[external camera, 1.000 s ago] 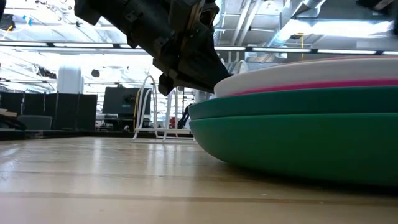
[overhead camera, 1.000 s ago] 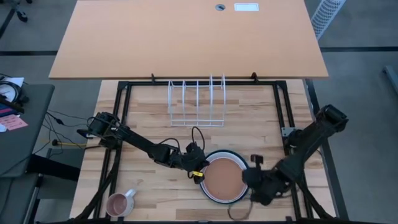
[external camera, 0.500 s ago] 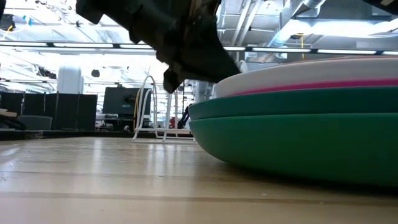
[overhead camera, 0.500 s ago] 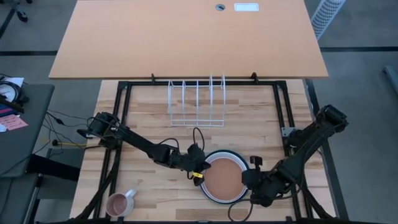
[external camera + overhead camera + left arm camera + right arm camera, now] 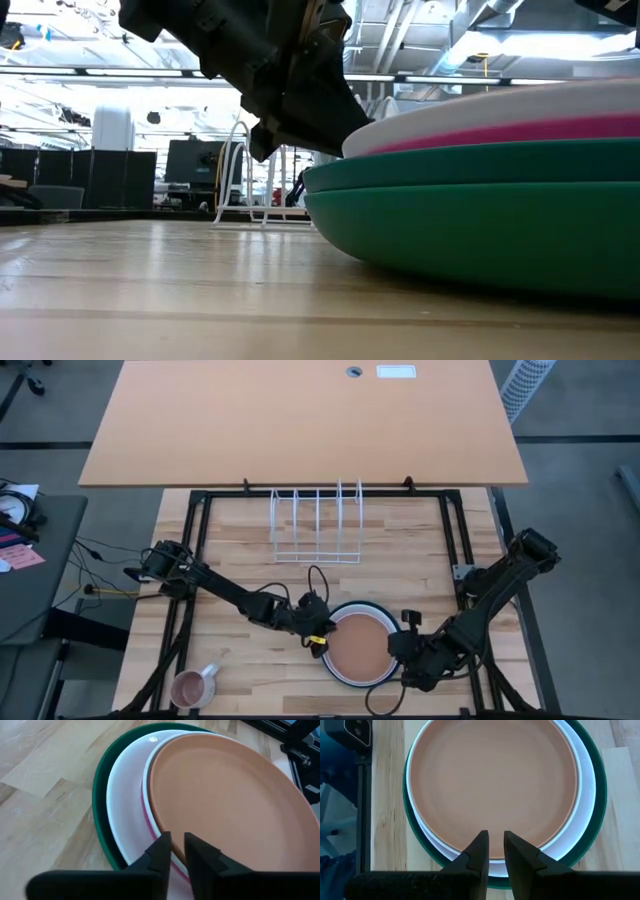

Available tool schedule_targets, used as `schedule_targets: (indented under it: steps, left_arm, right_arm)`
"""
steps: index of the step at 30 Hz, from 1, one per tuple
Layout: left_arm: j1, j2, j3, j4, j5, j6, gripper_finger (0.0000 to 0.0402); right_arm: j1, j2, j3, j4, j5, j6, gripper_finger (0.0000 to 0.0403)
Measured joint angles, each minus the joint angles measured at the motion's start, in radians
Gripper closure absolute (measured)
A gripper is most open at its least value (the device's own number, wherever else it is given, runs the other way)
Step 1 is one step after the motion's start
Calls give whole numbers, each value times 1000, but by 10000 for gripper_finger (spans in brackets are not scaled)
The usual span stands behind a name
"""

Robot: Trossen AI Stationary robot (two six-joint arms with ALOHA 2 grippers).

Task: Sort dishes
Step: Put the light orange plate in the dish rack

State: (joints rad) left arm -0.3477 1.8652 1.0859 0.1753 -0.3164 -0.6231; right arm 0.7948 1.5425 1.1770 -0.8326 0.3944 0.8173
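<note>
Picking the top plate off the stack.
Left gripper [image 5: 177, 851] straddles the orange plate [image 5: 225, 805] rim, fingers slightly apart, grip unclear; right gripper [image 5: 496, 847] hovers above the opposite rim. Stack sits near table front. Next: clamp, lift, carry to rack [image 5: 316, 525].

1. The high view looks straight down on the whole tabletop [image 5: 240, 575], taking in both arms.
2. The low view sits at tabletop height, very near the stack of plates [image 5: 480, 200], facing level toward the white wire rack [image 5: 250, 180] and the room behind.
3. Each wrist view looks closely past its own fingers onto that stack, which all four views share.
</note>
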Motion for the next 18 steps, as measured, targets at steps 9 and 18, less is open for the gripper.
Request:
schedule_targets:
  steps: [9, 18]
  left_arm:
    - [0, 1, 0, -5, 1, -2, 248]
    - [0, 2, 0, -29, 0, -10, 247]
  right_arm:
    - [0, 0, 0, 0, 0, 1, 338]
    - [0, 0, 0, 0, -1, 2, 338]
